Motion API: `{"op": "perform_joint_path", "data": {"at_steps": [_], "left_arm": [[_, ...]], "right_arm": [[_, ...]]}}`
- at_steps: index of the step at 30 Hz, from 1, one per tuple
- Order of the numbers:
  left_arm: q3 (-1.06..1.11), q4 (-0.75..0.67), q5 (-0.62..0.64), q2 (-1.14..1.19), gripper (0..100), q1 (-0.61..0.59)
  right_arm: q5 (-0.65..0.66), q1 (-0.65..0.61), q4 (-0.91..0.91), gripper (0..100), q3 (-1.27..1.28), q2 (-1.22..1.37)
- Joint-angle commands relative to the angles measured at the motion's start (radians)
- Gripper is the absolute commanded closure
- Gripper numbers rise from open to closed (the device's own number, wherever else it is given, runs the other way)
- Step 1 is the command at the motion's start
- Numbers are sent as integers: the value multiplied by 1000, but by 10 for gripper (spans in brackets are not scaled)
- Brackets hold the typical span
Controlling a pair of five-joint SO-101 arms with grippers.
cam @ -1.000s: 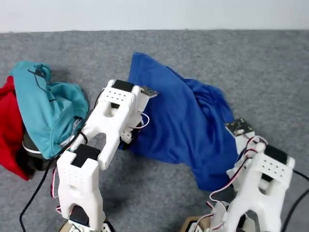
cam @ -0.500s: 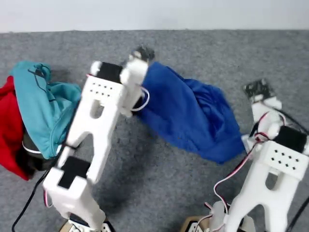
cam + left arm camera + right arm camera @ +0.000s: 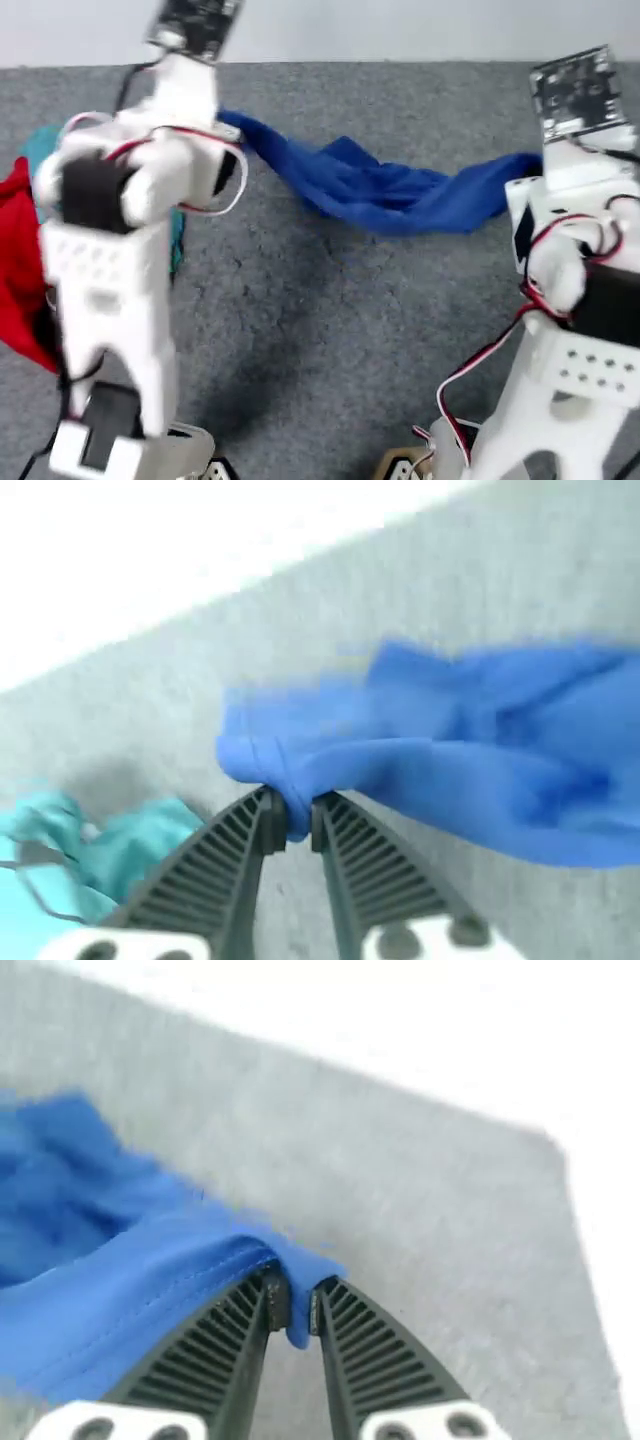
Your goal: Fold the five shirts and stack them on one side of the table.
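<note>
Blue shirt (image 3: pixel 385 200) strung between both hands
Left hand (image 3: pixel 290 825) and right hand (image 3: pixel 293 1310) each pinch one end; the cloth is bunched rope-like and sags mid-span.

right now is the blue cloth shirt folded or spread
Neither: the blue cloth shirt hangs bunched between the left tool and right tool.

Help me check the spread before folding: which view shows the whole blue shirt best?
The high view: the blue shirt hangs stretched between both arms. The left wrist view shows one bunched end in the left gripper, the right wrist view the other end in the right gripper.
</note>
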Motion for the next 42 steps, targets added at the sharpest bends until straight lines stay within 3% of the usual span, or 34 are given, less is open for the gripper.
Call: {"op": "perform_joint_path", "data": {"at_steps": [1,17,25,31,36,42], "left_arm": [[-50,9,6,-120,987,-9],[-58,9,8,-359,987,-9],[-58,9,8,-502,987,-9],[-39,9,8,-552,987,-11],[114,-23,6,-554,987,-11],[392,-201,5,-554,987,-11]], "right_arm": [[-20,-12,-8,989,-100,-16],[-20,1,-58,989,-141,-415],[-97,252,-211,989,-141,-579],[-92,314,-226,989,-135,-607],[-91,311,-223,989,-80,-536],[-91,303,-257,989,63,-397]]}}
